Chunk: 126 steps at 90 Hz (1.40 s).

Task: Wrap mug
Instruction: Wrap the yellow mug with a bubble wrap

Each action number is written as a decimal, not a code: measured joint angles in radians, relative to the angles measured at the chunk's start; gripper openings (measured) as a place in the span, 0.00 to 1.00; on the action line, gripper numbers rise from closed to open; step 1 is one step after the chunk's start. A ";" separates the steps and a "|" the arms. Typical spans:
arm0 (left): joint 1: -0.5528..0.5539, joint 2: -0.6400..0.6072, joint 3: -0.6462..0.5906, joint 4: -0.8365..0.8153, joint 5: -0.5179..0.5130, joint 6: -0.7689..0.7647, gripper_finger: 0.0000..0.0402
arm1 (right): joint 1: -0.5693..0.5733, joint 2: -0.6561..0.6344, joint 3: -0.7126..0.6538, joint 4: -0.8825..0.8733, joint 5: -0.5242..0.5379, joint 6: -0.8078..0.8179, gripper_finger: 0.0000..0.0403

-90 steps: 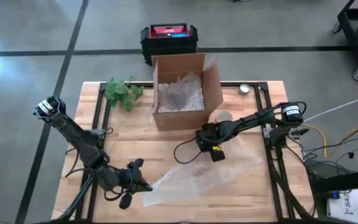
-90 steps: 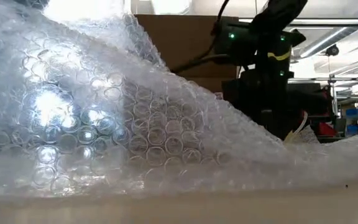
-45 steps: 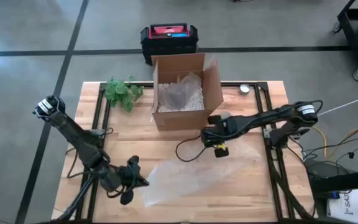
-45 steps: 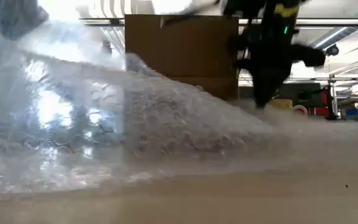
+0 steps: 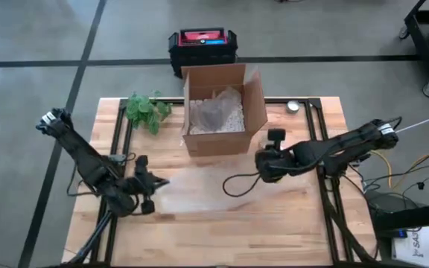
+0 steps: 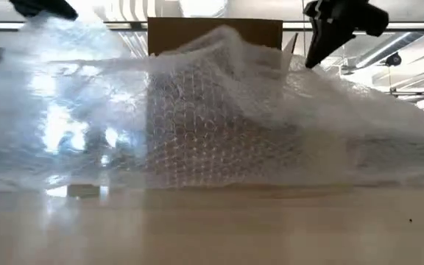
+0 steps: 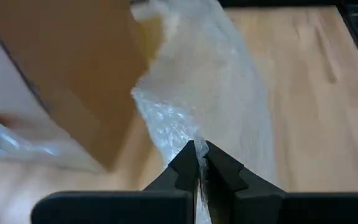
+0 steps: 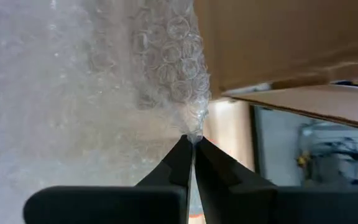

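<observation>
Holding the bubble wrap [image 5: 199,186] pinched at both ends, left gripper [image 5: 153,184] at centre-left and right gripper [image 5: 263,165] at centre-right, I judge we're spreading it below the cardboard box [image 5: 222,112]; the mug, unseen, must come next.

The left gripper [image 5: 149,184] is held at 8 o'clock, pinched tight. The right gripper [image 5: 265,165] is held at 3 o'clock, pinched tight too.
</observation>
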 joint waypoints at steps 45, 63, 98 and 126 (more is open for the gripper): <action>-0.009 0.092 0.001 0.207 0.280 0.034 0.00 | 0.161 -0.003 0.000 0.000 -0.269 0.186 0.00; -0.042 0.239 0.001 0.224 0.413 -0.094 0.00 | 0.299 0.006 0.000 0.014 -0.345 0.302 0.00; -0.125 0.511 -0.001 0.383 0.565 -0.340 0.00 | 0.496 0.155 -0.002 0.114 -0.548 0.635 0.00; -0.130 0.569 -0.001 0.422 0.587 -0.443 0.00 | 0.562 0.352 -0.002 0.270 -0.599 0.758 0.00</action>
